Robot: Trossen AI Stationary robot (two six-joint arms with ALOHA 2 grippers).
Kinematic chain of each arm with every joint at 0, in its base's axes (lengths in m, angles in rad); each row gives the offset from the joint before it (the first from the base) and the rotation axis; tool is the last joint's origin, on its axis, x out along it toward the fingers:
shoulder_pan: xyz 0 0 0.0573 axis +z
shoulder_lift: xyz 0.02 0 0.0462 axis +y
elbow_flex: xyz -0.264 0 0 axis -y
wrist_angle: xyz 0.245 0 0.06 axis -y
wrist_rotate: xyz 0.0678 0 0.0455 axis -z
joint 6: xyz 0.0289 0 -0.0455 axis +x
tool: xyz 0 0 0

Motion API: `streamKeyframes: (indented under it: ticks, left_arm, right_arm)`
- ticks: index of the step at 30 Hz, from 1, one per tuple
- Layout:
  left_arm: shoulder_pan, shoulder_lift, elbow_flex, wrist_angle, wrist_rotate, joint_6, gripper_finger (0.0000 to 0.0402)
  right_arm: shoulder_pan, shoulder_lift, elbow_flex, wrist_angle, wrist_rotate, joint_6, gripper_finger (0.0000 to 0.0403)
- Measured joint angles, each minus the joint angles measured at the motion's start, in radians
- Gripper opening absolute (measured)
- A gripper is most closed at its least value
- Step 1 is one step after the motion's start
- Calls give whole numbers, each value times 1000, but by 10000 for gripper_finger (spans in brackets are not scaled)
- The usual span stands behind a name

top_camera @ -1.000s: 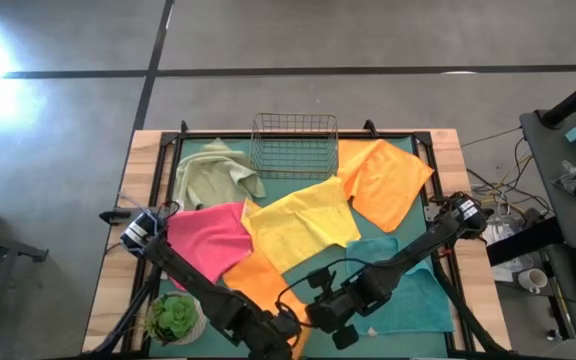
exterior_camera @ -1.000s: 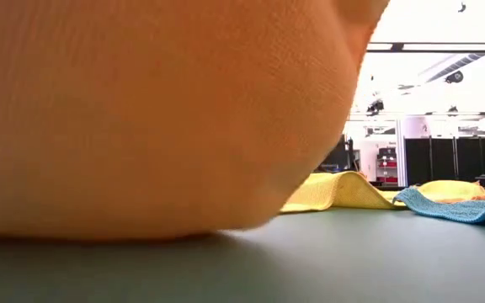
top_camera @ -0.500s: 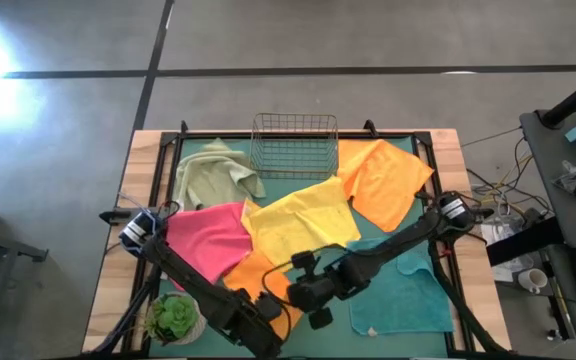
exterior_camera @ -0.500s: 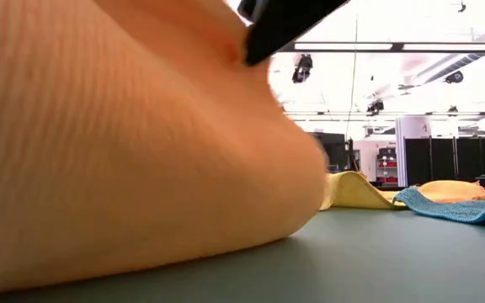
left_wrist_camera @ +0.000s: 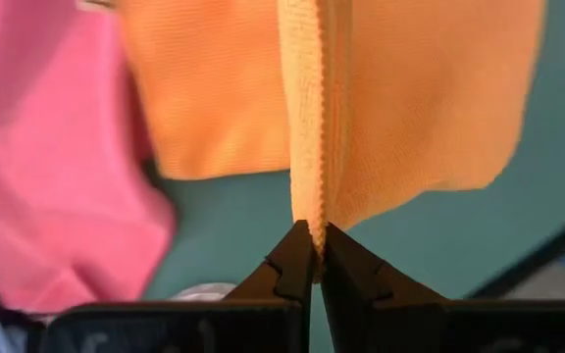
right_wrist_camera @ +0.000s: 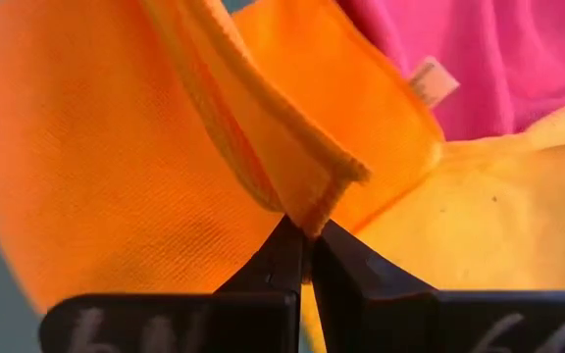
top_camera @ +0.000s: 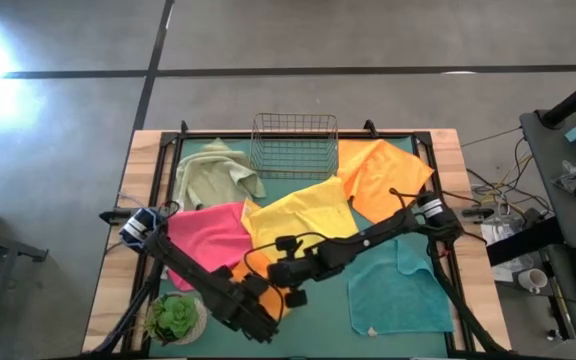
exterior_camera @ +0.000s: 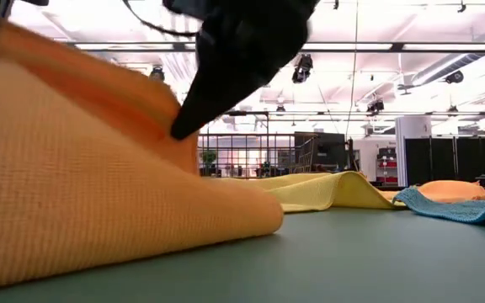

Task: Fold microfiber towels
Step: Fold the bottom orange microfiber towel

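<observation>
Orange towel (top_camera: 255,278): near-left of the bench, its near edge lifted and doubling over — soft, finely ribbed, hemmed.
Left fingers (left_wrist_camera: 310,257): clenched on its folded hem.
Right fingers (right_wrist_camera: 305,247): pinched shut on another edge of the same cloth (pink and yellow lie just beyond).
Progress: first fold seemingly under way; nothing looks finished.
Left to do: pink (top_camera: 208,238), yellow (top_camera: 298,225), teal (top_camera: 400,292), sage (top_camera: 211,174) and second orange (top_camera: 386,180) towels — all loose, overlapping.

Orange towel (top_camera: 251,275) mostly under arms
</observation>
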Motion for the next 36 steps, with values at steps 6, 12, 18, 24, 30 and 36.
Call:
streamKeyframes:
  ticks: [6, 12, 18, 24, 30, 36]
  left_arm:
    - [7, -1, -25, -45, -7, 26, 1]
    - [9, -1, -72, -48, -7, 27, 1]
    - [9, -1, -88, -48, -6, 27, 1]
    - [7, -1, -85, -45, -10, 84, 2]
    - [8, -1, -85, -45, -11, 87, 33]
    - [8, -1, -85, -73, -12, 87, 100]
  right_arm:
    - [-31, 4, 4, 29, 14, -3, 8]
    - [-51, 4, 4, 61, 13, -25, 8]
    - [-52, 4, 4, 71, 13, -66, 10]
    - [-53, 4, 4, 69, 6, -69, 54]
    - [-65, 4, 4, 70, 7, -69, 116]
    - [-75, -10, 4, 45, 7, -81, 155]
